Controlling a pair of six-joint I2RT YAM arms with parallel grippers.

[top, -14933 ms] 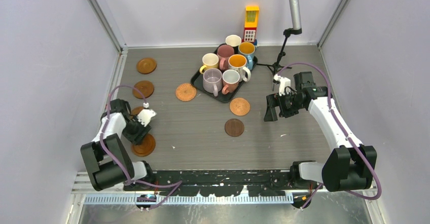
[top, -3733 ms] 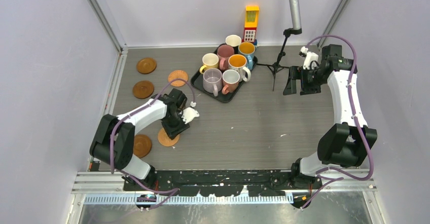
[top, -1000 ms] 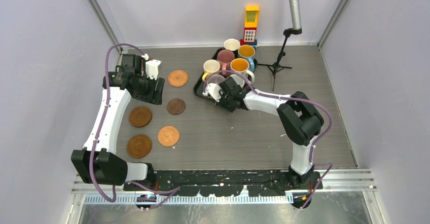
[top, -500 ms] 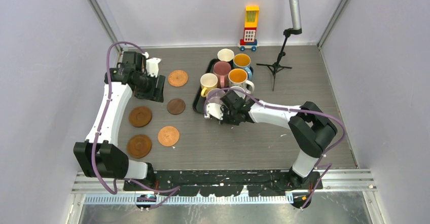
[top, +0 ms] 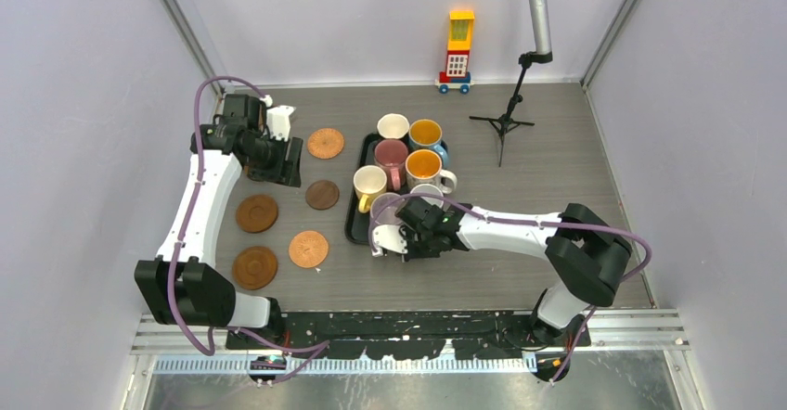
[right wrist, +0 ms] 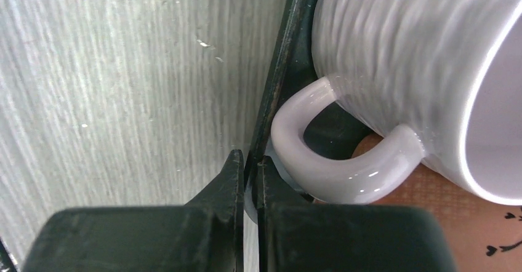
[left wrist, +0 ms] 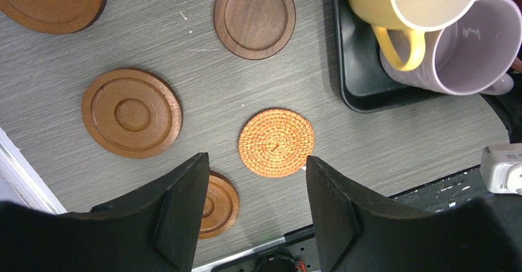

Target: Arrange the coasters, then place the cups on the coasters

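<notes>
Your right gripper (right wrist: 249,161) is clenched on the near rim of the black tray (right wrist: 280,69), just beside the handle of the lilac mug (right wrist: 400,56). It grasps the tray, not a cup. All the cups (top: 392,153) I can see stand on that tray, mid-table (top: 520,224). None sits on a coaster.

Your left gripper (left wrist: 255,161) hangs released and empty above the coasters (top: 308,249), which are spread loosely over the left half, toward the far-left corner.

You seem to be between steps, positioning the tray. Next, let go of the rim, take one mug by wall or handle, and set it centred on a coaster without knocking its neighbours.
</notes>
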